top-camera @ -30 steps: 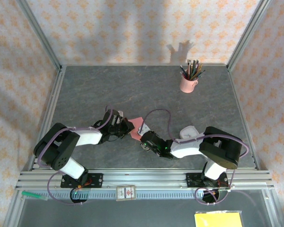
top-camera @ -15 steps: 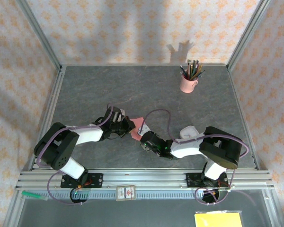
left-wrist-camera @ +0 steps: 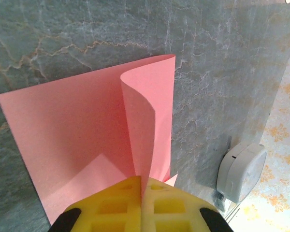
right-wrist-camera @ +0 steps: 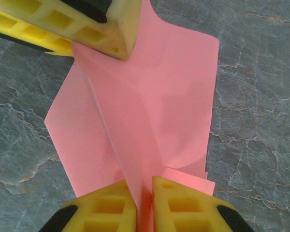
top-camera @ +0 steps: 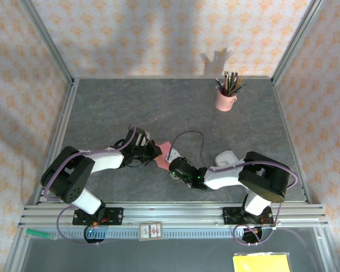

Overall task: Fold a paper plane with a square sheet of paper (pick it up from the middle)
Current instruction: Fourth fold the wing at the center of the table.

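Salmon-pink square sheet of paper (left-wrist-camera: 82,130) mid grey table (top-camera: 158,107), one flap curled upright; left gripper (left-wrist-camera: 141,193) pinched tight on one edge; right gripper (right-wrist-camera: 144,203) nipping the opposite edge; placement hardly changed since a second ago

The worktop (top-camera: 102,113) carries one square sheet of paper (top-camera: 163,155), salmon-pink and partly folded. Two arms stand at its near edge, the left arm (top-camera: 102,163) and the right arm (top-camera: 229,175), each with one gripper: the left gripper (left-wrist-camera: 141,186) and the right gripper (right-wrist-camera: 144,193), two in all. At the far right stands one pink cup (top-camera: 225,103) holding several pencils (top-camera: 231,82), too bunched to count. There is one white rounded-square object (left-wrist-camera: 241,166). Nearest lie one yellow pad (top-camera: 262,263), one small card (top-camera: 150,231) and one green stick (top-camera: 39,232).
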{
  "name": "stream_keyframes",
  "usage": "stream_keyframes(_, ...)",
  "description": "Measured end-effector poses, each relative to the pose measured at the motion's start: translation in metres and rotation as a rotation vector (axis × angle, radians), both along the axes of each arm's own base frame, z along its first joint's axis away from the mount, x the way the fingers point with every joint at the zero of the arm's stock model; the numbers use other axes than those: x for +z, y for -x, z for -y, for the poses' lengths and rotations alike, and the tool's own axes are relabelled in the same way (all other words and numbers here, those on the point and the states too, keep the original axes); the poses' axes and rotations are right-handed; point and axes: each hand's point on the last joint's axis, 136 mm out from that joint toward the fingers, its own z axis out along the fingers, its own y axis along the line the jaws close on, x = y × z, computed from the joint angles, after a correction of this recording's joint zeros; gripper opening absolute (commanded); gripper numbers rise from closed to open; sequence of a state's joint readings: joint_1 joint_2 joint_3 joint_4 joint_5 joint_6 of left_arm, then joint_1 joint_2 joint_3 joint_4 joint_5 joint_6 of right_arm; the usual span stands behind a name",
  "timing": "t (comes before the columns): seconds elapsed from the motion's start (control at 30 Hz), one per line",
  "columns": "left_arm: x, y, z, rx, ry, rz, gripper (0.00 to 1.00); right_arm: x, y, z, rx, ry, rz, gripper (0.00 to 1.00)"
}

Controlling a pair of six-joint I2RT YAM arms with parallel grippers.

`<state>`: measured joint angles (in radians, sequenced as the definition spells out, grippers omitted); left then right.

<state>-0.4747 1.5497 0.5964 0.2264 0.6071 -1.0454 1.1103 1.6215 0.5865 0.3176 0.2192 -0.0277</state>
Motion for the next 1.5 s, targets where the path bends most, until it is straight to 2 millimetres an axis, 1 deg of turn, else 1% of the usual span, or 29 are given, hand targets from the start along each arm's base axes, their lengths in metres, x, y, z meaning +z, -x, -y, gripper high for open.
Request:
stream_keyframes(0.33,-0.001,0.0,0.002,-0.024,-0.01,0.0,0.0,-0.003,0.0,0.0,-0.001,0.007,-0.002,0.03)
stream_keyframes(0.37,-0.001,0.0,0.002,-0.024,-0.011,-0.001,0.01,-0.003,0.0,0.0,-0.001,0.006,-0.003,0.03)
stream_keyframes(0.43,-0.001,0.0,0.002,-0.024,-0.013,-0.003,0.07,-0.003,0.001,-0.001,0.003,-0.003,-0.009,0.02)
stream_keyframes(0.53,-0.004,0.001,-0.001,-0.027,-0.027,-0.004,0.18,-0.006,0.002,-0.001,0.008,-0.031,-0.033,0.01)
stream_keyframes(0.63,-0.003,-0.001,-0.006,-0.025,-0.057,0.011,0.28,-0.01,0.004,0.0,0.006,-0.071,-0.071,0.01)
stream_keyframes(0.67,-0.001,-0.001,-0.007,-0.023,-0.066,0.022,0.29,-0.009,0.005,0.001,0.005,-0.09,-0.084,0.01)
stream_keyframes(0.73,0.011,-0.004,-0.011,-0.007,-0.073,0.06,0.31,-0.008,0.006,0.001,0.0,-0.134,-0.113,0.01)
stream_keyframes(0.83,0.033,-0.005,-0.015,0.014,-0.055,0.131,0.31,-0.003,0.008,0.0,-0.004,-0.205,-0.154,0.01)
stream_keyframes(0.9,0.04,-0.001,-0.018,0.026,-0.043,0.16,0.3,0.0,0.009,-0.001,-0.005,-0.249,-0.18,0.0)
stream_keyframes(0.93,0.041,0.003,-0.02,0.029,-0.042,0.164,0.29,0.001,0.009,-0.003,-0.006,-0.27,-0.196,0.0)
stream_keyframes(1.03,0.035,0.014,-0.021,0.023,-0.047,0.152,0.26,0.004,0.01,-0.006,-0.009,-0.323,-0.24,0.0)
stream_keyframes(1.23,0.022,0.033,-0.011,-0.019,-0.047,0.126,0.18,0.006,0.012,-0.01,-0.024,-0.402,-0.333,0.0)
stream_keyframes(1.37,0.016,0.038,-0.008,-0.018,-0.039,0.111,0.15,0.006,0.012,-0.013,-0.032,-0.459,-0.386,0.0)
stream_keyframes(1.5,0.014,0.039,-0.009,-0.014,-0.034,0.11,0.13,-0.001,0.015,-0.014,-0.042,-0.486,-0.447,0.0)
